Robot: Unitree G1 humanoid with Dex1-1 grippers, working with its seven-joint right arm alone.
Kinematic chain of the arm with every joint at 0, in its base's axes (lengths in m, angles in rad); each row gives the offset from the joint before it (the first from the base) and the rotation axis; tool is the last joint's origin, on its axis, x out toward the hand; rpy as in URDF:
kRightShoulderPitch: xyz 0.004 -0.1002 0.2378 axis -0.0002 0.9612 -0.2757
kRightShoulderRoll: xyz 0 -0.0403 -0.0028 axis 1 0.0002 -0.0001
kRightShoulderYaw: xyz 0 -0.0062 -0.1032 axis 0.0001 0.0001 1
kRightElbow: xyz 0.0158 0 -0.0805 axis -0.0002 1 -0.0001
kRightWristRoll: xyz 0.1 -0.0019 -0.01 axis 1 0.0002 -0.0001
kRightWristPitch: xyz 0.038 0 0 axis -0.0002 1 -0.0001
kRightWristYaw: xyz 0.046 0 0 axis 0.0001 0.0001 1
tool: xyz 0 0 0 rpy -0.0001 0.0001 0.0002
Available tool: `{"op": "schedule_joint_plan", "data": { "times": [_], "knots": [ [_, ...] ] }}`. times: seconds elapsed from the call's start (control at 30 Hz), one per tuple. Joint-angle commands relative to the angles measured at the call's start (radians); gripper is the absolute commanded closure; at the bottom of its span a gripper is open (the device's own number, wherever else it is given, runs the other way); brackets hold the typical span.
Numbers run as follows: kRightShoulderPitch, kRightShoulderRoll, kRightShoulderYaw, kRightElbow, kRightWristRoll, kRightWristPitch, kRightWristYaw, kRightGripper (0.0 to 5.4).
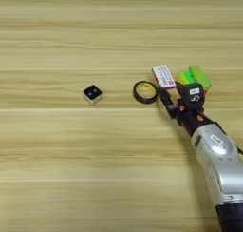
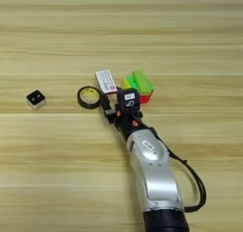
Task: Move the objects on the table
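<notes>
On the table [image 1: 57, 169], a white cube with a black two-dot top [image 1: 92, 93] sits alone at the left. A black-yellow tape ring [image 1: 145, 91] lies flat in the middle. Just right of it is a white-red flat box [image 1: 163, 76], then a multicoloured puzzle cube [image 2: 144, 97] with a bright green bar [image 1: 199, 76] on or against it. My right gripper [image 1: 177, 97] comes in from the bottom right and stands open. Its left finger [image 2: 104, 102] is beside the ring's right edge, and its right finger is in front of the puzzle cube. The box's near end lies between the fingertips.
My silver forearm [image 2: 151, 171] crosses the lower right of the table, with a black cable [image 2: 197, 178] looping off its right side. Bare wood stretches to the left, to the far side and along the near edge.
</notes>
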Motion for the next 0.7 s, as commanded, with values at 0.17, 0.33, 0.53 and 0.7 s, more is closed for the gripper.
{"op": "schedule_joint_plan", "data": {
  "times": [0.17, 0.33, 0.53, 0.7],
  "knots": [
    [-0.067, -0.021, -0.038, 0.024, 0.009, -0.027, -0.015, 3.33],
    [-0.086, -0.022, -0.053, 0.091, 0.010, -0.039, -0.016, 3.33],
    [-0.105, -0.025, -0.058, 0.169, 0.003, -0.049, -0.016, 3.33],
    [-0.122, -0.027, -0.062, 0.223, 0.000, -0.064, -0.017, 3.33]
  ]
}}
